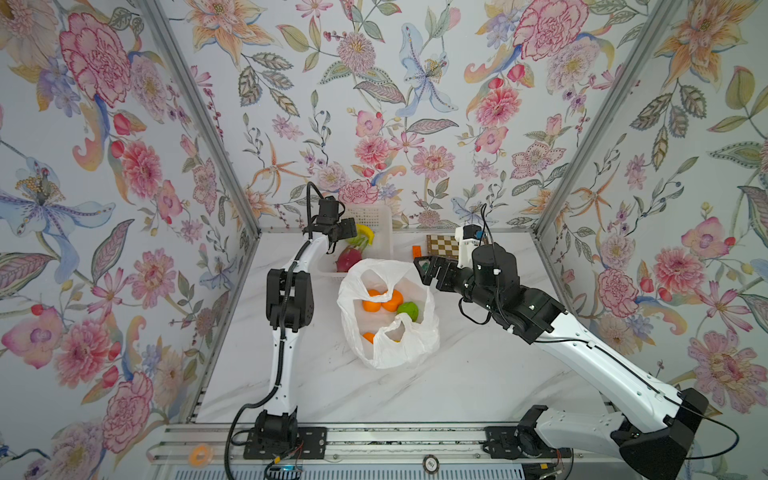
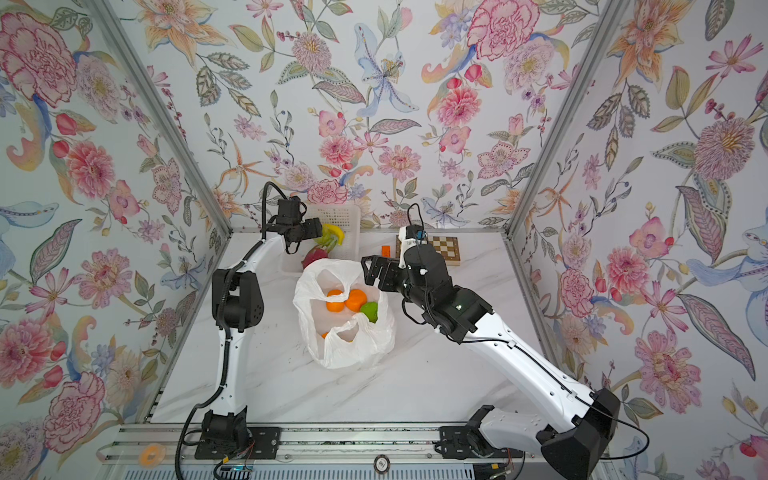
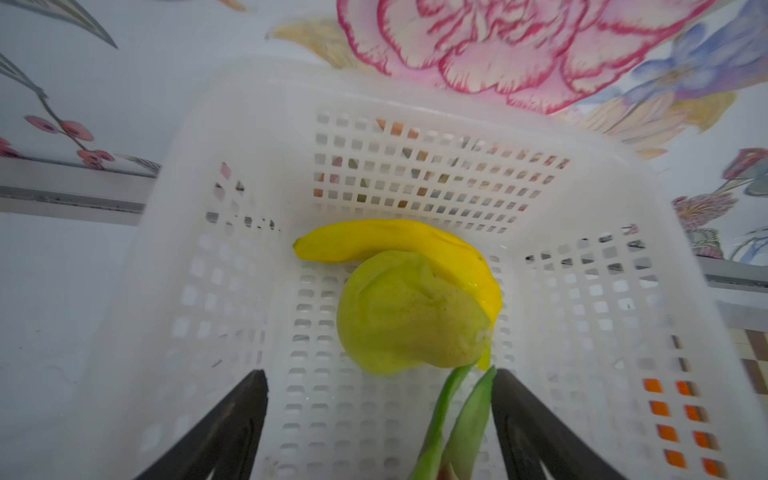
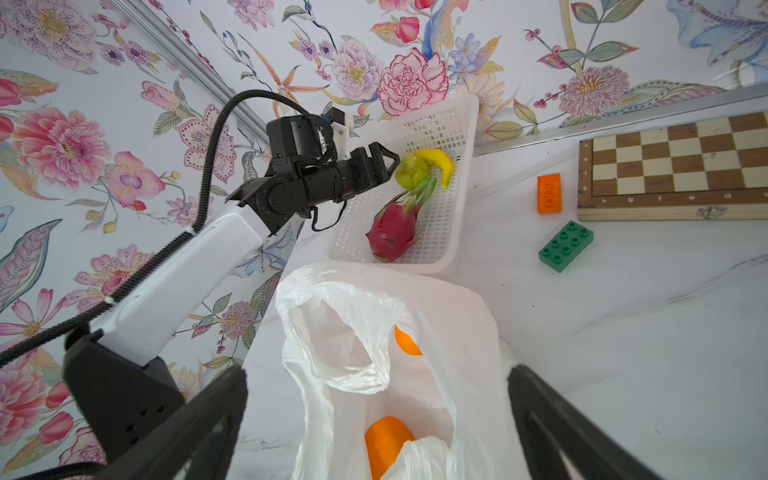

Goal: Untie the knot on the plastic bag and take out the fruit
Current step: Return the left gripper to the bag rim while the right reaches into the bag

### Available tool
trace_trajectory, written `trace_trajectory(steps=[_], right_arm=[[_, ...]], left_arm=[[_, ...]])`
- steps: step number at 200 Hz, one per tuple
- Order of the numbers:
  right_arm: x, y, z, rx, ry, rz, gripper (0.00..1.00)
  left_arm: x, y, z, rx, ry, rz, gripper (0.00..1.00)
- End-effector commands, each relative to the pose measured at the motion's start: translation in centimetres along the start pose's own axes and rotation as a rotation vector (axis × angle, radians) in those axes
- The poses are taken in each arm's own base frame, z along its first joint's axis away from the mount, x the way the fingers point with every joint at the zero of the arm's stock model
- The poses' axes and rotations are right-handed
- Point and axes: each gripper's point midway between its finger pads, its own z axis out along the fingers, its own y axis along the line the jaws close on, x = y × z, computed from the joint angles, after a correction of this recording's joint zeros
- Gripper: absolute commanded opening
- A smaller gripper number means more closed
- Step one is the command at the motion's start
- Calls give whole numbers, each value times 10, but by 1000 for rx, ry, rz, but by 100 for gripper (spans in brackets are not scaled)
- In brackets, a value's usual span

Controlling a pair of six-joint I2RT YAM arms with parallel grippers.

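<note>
The plastic bag (image 1: 388, 316) sits mouth-up in the middle of the table (image 1: 478, 374), just in front of the white basket (image 1: 380, 216). Its two handle loops (image 1: 376, 282) are loose and untied. Inside it two oranges (image 1: 392, 300) touch each other, a green fruit (image 1: 408, 309) lies beside them, and another orange (image 1: 369, 336) peeks from under the near loop. In the basket lie a dragon fruit (image 4: 392, 228), a banana (image 4: 440, 164) and a yellow-green fruit (image 3: 407, 316).

The left gripper (image 3: 378, 374) hangs over the basket with its fingers (image 3: 232, 419) apart and nothing between them. The right gripper (image 1: 424, 270) hovers at the bag's far rim, fingers (image 4: 540, 415) wide apart and empty — it looks best placed for the next pick.

The step in hand seems to be emptying the bag. To do it well, descend through the open mouth between the loops, not across them, so the thin film isn't pinched along with the fruit. Take the topmost orange first, fingers straddling its widest part, and lift straight up. The bag is light and may ride up — the free left arm could pin its rim.
</note>
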Motion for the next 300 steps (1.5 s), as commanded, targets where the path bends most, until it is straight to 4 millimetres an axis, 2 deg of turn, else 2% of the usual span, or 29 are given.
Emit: trace_trajectory(steps=[1, 25, 47, 66, 80, 84, 116, 127, 145, 183, 211, 277, 300], right_arm=[[9, 5, -8, 13, 85, -46, 96], [22, 13, -4, -3, 171, -55, 85], [44, 21, 6, -8, 277, -73, 75], [66, 34, 15, -25, 352, -105, 73], [82, 41, 23, -30, 394, -126, 73], [87, 42, 26, -30, 406, -129, 73], [130, 47, 49, -6, 504, -163, 73], [148, 42, 58, 18, 539, -195, 76], [175, 31, 70, 61, 595, -223, 77], [220, 10, 78, 106, 649, -234, 78], [247, -7, 65, 120, 668, -206, 77], [308, -48, 28, 153, 739, -99, 75], [308, -47, 22, 166, 749, -114, 76]], left_arm=[[-60, -24, -84, 66, -119, -14, 86], [-55, -29, -137, 80, -91, -5, 86], [-38, -29, -186, 89, -55, -18, 83], [-11, -34, -224, 138, -21, -35, 82], [18, -38, -243, 169, 22, -36, 81], [19, -41, -259, 180, 2, -30, 81], [75, -53, -297, 225, 34, 40, 83], [96, -58, -302, 247, 46, 83, 84], [119, -60, -311, 243, 53, 121, 86], [150, -57, -326, 239, 57, 115, 88], [169, -50, -332, 200, 52, 112, 90], [230, -75, -330, 264, 149, 133, 92], [239, -80, -327, 268, 160, 136, 93]])
